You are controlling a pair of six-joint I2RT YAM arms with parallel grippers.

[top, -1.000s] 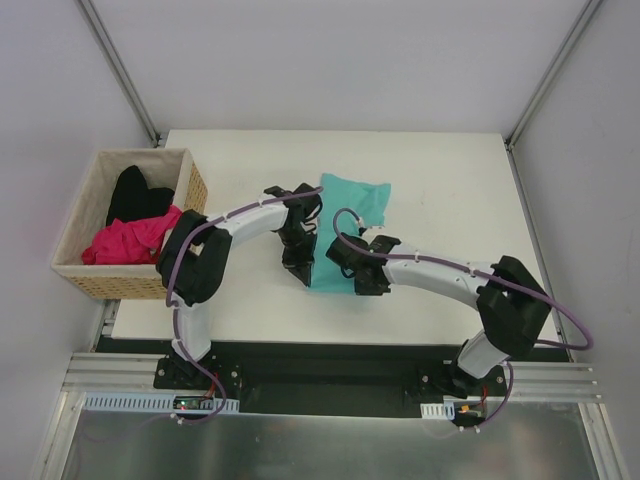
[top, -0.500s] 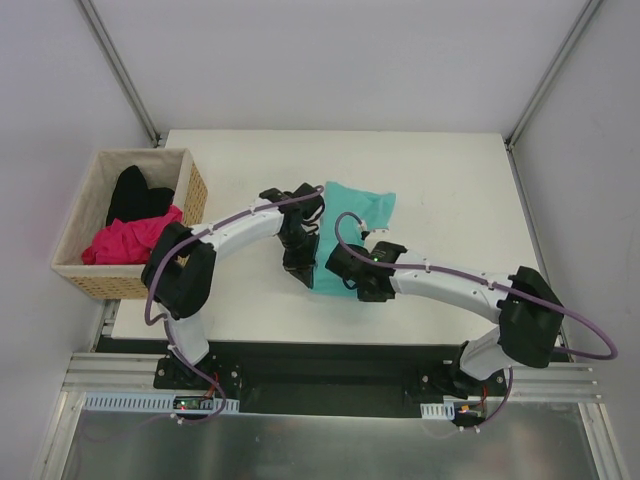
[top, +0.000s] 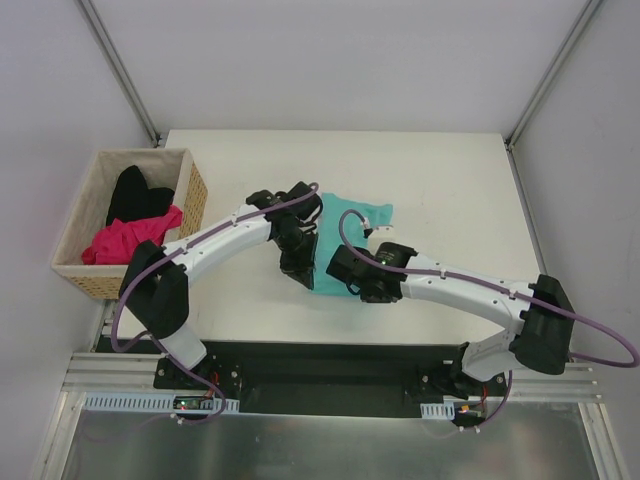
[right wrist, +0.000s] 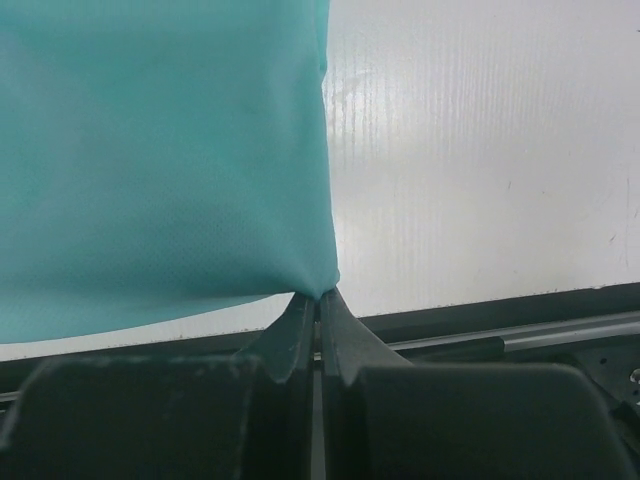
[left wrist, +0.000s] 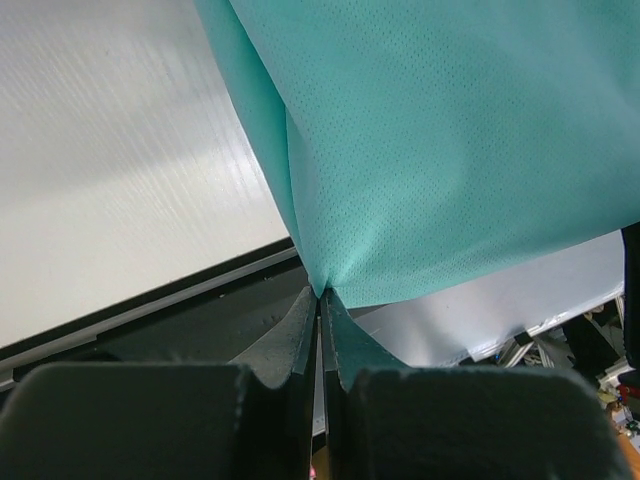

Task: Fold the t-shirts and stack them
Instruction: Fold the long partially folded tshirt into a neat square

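Note:
The teal t-shirt [top: 350, 218] lies on the white table [top: 450, 180] between my two grippers. My left gripper [top: 298, 272] is shut on its near left corner; in the left wrist view the cloth [left wrist: 450, 150] is pinched at the fingertips [left wrist: 321, 293]. My right gripper [top: 365, 290] is shut on its near right corner; in the right wrist view the cloth [right wrist: 160, 160] hangs from the closed tips [right wrist: 319, 296]. A magenta pink t-shirt [top: 130, 238] and a black t-shirt [top: 135, 195] lie in the wicker basket [top: 75, 270] at the left.
The basket stands at the table's left edge, close to the left arm's elbow. The table's near edge and a black rail [top: 330, 355] lie just below both grippers. White walls enclose the table.
Both grippers have lifted the teal shirt's near edge higher above the table. Both arms have stretched out; the visible teal patch has shrunk.

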